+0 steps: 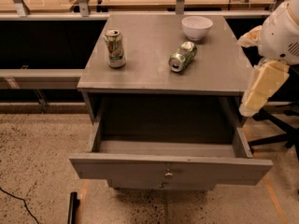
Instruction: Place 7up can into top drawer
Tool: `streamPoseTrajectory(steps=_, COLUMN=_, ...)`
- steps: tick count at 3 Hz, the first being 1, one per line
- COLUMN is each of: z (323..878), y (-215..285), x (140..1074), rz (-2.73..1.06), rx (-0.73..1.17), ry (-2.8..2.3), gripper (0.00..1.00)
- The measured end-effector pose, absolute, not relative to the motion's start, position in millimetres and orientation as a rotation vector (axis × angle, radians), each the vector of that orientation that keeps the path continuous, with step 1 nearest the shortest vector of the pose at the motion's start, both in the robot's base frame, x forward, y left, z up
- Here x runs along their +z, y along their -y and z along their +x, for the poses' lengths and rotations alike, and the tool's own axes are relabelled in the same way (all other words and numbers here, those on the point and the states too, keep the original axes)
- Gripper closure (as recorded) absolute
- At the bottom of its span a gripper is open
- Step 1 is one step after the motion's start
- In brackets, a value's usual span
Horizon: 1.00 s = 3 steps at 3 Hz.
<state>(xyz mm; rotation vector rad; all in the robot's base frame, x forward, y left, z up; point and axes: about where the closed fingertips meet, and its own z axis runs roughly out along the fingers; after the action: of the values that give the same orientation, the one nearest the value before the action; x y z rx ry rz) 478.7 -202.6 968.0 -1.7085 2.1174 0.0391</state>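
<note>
The 7up can (114,48) stands upright on the left part of the grey cabinet top, pale whitish with green print. The top drawer (170,167) is pulled wide open below it, and its inside looks empty. Its flat front panel carries a small metal knob (168,174). My gripper (258,90) hangs at the right edge of the view, beside the cabinet's right side and above the drawer's right corner. It is well away from the 7up can and holds nothing that I can see.
A shinier green can (182,56) lies on its side at the middle right of the cabinet top (149,73). A white bowl (196,27) stands at the back right. An office chair base (280,134) is on the floor to the right. A black cable (14,202) lies at the lower left.
</note>
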Motion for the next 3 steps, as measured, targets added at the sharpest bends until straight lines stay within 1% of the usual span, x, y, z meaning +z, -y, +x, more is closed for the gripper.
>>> streamPoseTrajectory(steps=1, z=529.9, y=168.7, x=962.4, rz=-1.672, rx=0.198, ry=-1.987, gripper=0.0)
streamPoseTrajectory(steps=2, z=561.5, y=129.8, x=956.2, rz=-1.587, rx=0.323, ry=-1.9, gripper=0.0)
streamPoseTrajectory(steps=3, z=567.5, y=124.1, x=956.0, rz=-1.57, rx=0.331, ry=-1.885, gripper=0.0)
